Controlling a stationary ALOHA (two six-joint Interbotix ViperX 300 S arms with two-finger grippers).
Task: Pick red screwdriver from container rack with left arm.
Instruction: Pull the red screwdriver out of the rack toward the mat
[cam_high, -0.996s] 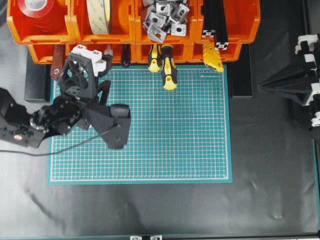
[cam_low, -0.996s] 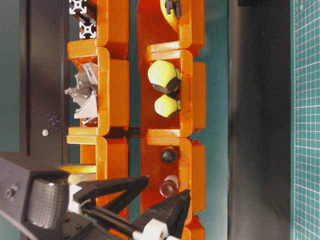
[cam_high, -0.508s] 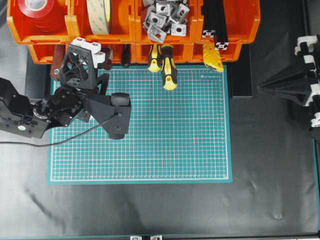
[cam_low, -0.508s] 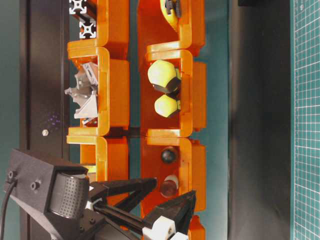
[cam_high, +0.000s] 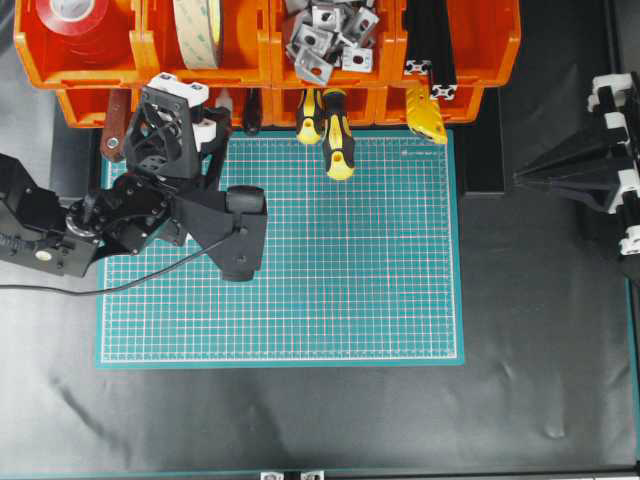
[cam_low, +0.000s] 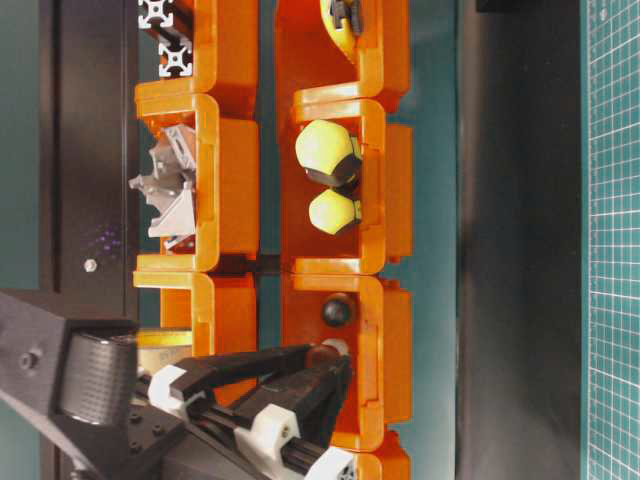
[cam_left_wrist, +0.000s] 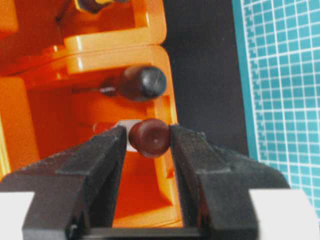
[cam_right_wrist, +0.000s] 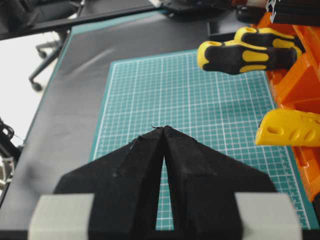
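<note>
The red screwdriver (cam_left_wrist: 149, 137) lies in a lower bin of the orange container rack (cam_left_wrist: 115, 45), its red end cap pointing out and a white band behind it. My left gripper (cam_left_wrist: 147, 133) is shut on that cap, one black finger pressed against each side. The table-level view shows the same grip at the bin mouth, gripper (cam_low: 322, 368) around the cap (cam_low: 322, 352). From overhead, the left gripper (cam_high: 195, 108) sits at the rack's (cam_high: 268, 50) lower left bins and hides the screwdriver. My right gripper (cam_right_wrist: 163, 129) is shut and holds nothing, parked at the right (cam_high: 522, 176).
A black-handled tool (cam_left_wrist: 142, 83) lies in the same bin beside the red cap. Two yellow-and-black screwdrivers (cam_high: 330, 125) stick out over the green cutting mat (cam_high: 350, 270). A maroon handle (cam_high: 115, 125), a yellow part (cam_high: 427, 112) and metal brackets (cam_high: 325, 35) fill other bins.
The left gripper's jaws, wide apart before, have closed onto the red end cap. The gripper has pushed slightly closer to the bin. The right arm has not moved.
</note>
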